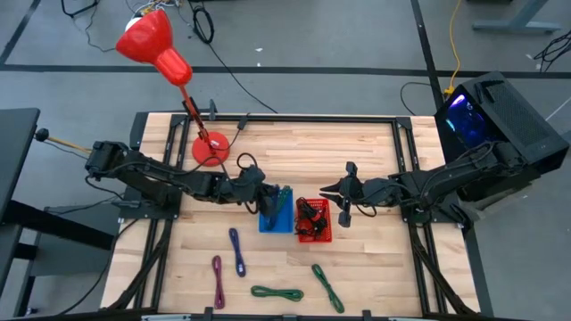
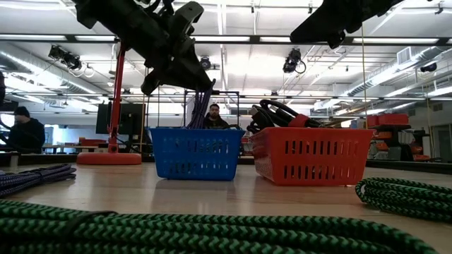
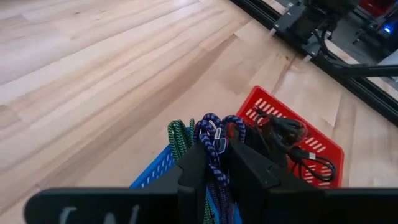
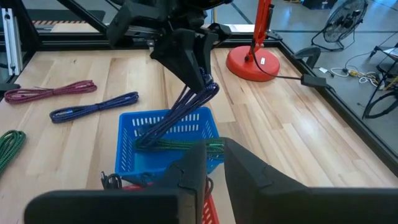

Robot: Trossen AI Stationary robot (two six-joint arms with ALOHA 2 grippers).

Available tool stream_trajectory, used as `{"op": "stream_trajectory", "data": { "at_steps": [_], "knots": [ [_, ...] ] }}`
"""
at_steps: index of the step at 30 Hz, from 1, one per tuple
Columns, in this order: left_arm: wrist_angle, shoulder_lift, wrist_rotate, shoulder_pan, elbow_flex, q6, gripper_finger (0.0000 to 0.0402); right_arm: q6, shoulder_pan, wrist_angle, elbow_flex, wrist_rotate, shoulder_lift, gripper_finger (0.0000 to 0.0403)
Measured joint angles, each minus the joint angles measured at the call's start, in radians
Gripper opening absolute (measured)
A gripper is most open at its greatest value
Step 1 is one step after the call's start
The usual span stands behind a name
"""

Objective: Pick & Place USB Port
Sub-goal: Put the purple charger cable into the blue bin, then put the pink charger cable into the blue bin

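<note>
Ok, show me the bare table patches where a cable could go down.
Bare wood lies between the red lamp base and the right gripper, behind both baskets. Another patch sits right of the red basket, beyond the green cable. It is crowded at the front: purple cable, maroon cable, green coils. The left gripper hangs over the blue basket.

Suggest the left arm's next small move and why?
Probably open wider and lift clear: the left gripper hangs over the blue basket with the blue cable between its fingers, the cable's lower end already in the basket beside a green cable.
</note>
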Motion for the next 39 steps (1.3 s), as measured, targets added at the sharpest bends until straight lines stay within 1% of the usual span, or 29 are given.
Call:
{"op": "stream_trajectory", "data": {
  "at_steps": [2, 4, 10, 13, 18, 22, 27, 29, 31, 33, 35, 37, 39],
  "knots": [
    [0.001, 0.000, 0.011, 0.000, 0.000, 0.001, 0.0072, 0.000, 0.000, 0.013, -0.010, 0.000, 0.000, 0.0059],
    [0.004, 0.000, 0.028, 0.000, 0.000, 0.001, 0.0083, 0.000, 0.000, 0.041, -0.037, 0.000, 0.000, 0.0059],
    [0.008, 0.000, 0.042, 0.000, 0.000, 0.008, 0.0155, 0.000, 0.000, 0.180, -0.124, 0.001, 0.000, 0.0059],
    [0.008, 0.000, 0.026, 0.000, 0.000, 0.030, 0.0190, -0.007, 0.000, 0.229, -0.130, 0.001, 0.000, 0.0059],
    [0.009, -0.001, 0.019, 0.008, 0.000, 0.052, 0.0223, -0.027, 0.000, 0.228, -0.130, 0.001, 0.000, 0.0059],
    [0.008, -0.001, 0.017, 0.019, 0.000, 0.054, 0.0228, -0.026, 0.000, 0.226, -0.130, 0.001, 0.000, 0.0059],
    [0.007, -0.010, 0.002, 0.037, 0.001, 0.087, 0.0222, -0.023, 0.000, 0.225, -0.130, 0.001, 0.000, 0.0059],
    [0.002, -0.010, 0.018, 0.039, 0.001, 0.088, 0.0219, -0.022, 0.000, 0.224, -0.130, 0.001, 0.000, 0.0059],
    [-0.016, -0.017, 0.070, 0.038, 0.001, 0.090, 0.0219, -0.022, 0.000, 0.221, -0.130, 0.001, 0.000, 0.0059],
    [-0.079, -0.029, 0.143, 0.036, 0.001, 0.084, 0.0218, -0.018, 0.000, 0.212, -0.130, 0.000, 0.000, 0.0059],
    [-0.176, -0.048, 0.194, 0.027, 0.000, 0.059, 0.0218, -0.009, 0.000, 0.202, -0.130, 0.000, 0.000, 0.0059],
    [-0.265, -0.073, 0.205, 0.005, 0.001, 0.015, 0.0218, -0.007, 0.000, 0.192, -0.130, 0.000, 0.000, 0.0059],
    [-0.361, -0.101, 0.193, -0.027, 0.000, -0.036, 0.0218, -0.007, 0.000, 0.192, -0.130, 0.001, 0.000, 0.0059]
  ]
}}
